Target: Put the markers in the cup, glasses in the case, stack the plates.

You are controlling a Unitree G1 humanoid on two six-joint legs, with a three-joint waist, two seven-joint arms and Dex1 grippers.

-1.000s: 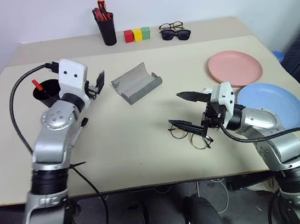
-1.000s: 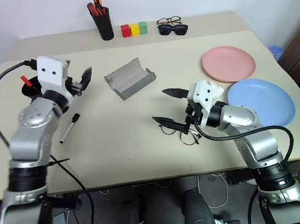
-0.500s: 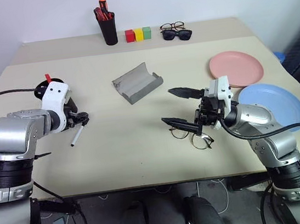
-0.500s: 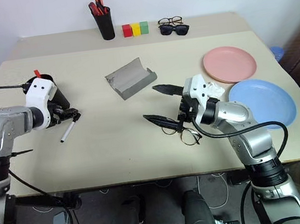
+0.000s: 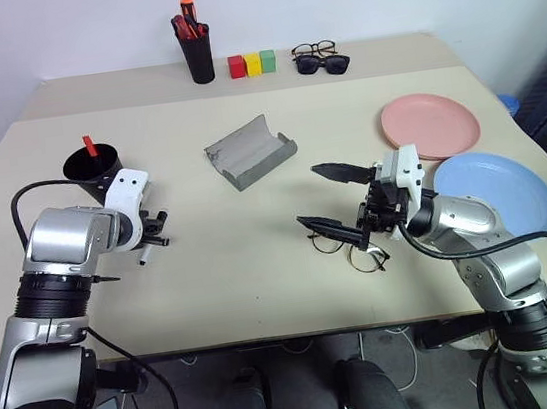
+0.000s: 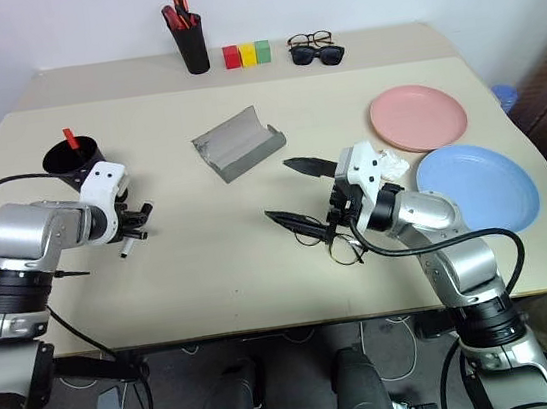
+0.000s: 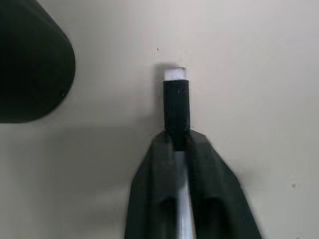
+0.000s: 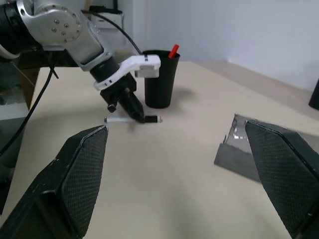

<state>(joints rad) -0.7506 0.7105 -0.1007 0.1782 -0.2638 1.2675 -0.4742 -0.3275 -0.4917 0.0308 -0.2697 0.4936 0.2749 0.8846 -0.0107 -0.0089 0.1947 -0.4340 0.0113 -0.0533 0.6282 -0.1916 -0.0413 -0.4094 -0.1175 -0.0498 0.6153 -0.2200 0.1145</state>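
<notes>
Left gripper [image 7: 175,149] down at the table [image 5: 260,257] near its left edge, jaws pinched shut across a white marker with a black cap [image 7: 176,102], cap end poking out just past the fingertips [image 7: 199,144]. Marker lying flat, long axis in line with the jaws in the left wrist view, running roughly toward the near edge in the head views. Black cup [image 5: 90,168] just beyond the gripper toward the far-left corner, apart from it, already holding a red marker [image 5: 90,147] upright. So the carry, by the look of it: a short lift, then away from the near edge, with the marker to be tipped from lying to standing on the way.

Right gripper [image 5: 338,196] hanging wide open with nothing in it, jaws spread over the wire-frame glasses [image 5: 350,248] near the middle of the near edge. Grey case [image 5: 249,150] open mid-table toward the far side. Pink plate [image 5: 428,124] and blue plate [image 5: 499,190] side by side at the right edge, unstacked.
</notes>
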